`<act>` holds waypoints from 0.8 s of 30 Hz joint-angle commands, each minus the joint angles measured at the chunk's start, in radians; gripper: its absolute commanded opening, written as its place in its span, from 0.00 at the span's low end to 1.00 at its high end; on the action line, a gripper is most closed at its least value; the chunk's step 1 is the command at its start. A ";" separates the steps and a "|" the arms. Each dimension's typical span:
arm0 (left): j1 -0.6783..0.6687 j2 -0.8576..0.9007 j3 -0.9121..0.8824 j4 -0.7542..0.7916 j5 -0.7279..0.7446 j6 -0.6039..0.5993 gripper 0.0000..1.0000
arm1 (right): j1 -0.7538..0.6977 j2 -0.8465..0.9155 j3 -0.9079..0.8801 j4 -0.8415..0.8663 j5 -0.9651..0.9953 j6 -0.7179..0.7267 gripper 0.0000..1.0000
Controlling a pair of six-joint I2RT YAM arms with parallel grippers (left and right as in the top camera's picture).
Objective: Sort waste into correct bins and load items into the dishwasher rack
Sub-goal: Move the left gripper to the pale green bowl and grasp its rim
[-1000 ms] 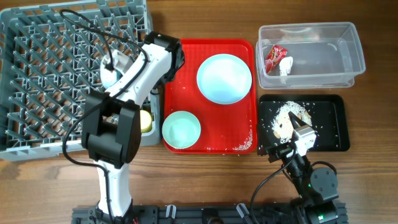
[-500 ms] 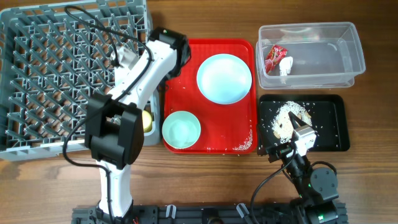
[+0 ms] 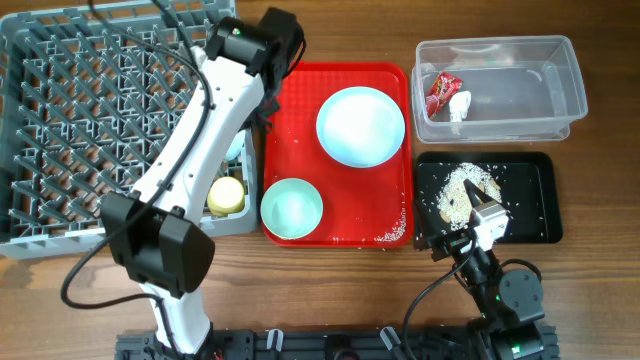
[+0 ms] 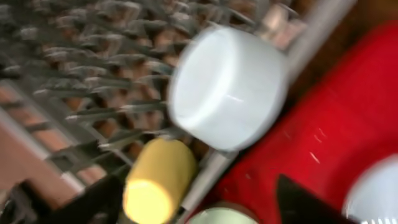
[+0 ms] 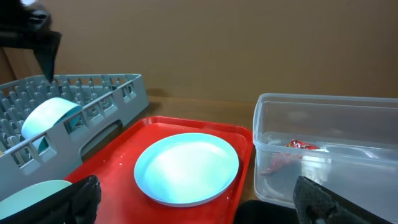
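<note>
My left gripper (image 3: 266, 100) (image 4: 199, 208) hangs open and empty over the grey dishwasher rack's (image 3: 80, 120) right edge, beside the red tray. Below it one pale bowl (image 4: 227, 87) (image 5: 46, 118) lies on its side among the pegs, with the yellow cup (image 3: 225, 193) (image 4: 158, 180) next to it. On the red tray rest the blue plate (image 3: 361, 125) (image 5: 186, 167) and a second bowl (image 3: 291, 208). My right gripper (image 3: 480, 220) (image 5: 202, 205) stands open over the black tray's (image 3: 530, 200) near-left corner, holding nothing.
The clear tub (image 3: 530, 90) at the back right holds the red wrapper (image 3: 441, 90) and white scrap (image 3: 459, 105). Food crumbs (image 3: 465, 190) lie in the black tray, and a few (image 3: 393, 235) on the red tray (image 3: 300, 100). My left arm spans the rack's right side.
My left gripper opened, let go of the bowl in the rack, and pulled back and right toward the red tray's far corner. The right arm has not moved.
</note>
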 commanded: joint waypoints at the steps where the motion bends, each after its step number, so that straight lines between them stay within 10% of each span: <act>1: -0.011 -0.011 0.012 0.050 0.233 0.215 0.32 | -0.005 -0.008 -0.001 0.005 -0.018 0.010 1.00; 2: -0.018 -0.011 0.012 0.046 0.214 0.215 0.04 | -0.005 -0.008 -0.001 0.005 -0.018 0.010 1.00; 12: -0.021 -0.011 -0.153 0.053 0.152 0.203 0.04 | -0.005 -0.008 -0.001 0.005 -0.018 0.011 1.00; 16: -0.013 -0.011 -0.232 0.092 0.128 0.090 0.43 | -0.005 -0.008 -0.001 0.005 -0.018 0.010 1.00; 24: -0.011 -0.011 -0.361 0.207 0.118 0.154 0.41 | -0.005 -0.008 -0.001 0.005 -0.018 0.010 1.00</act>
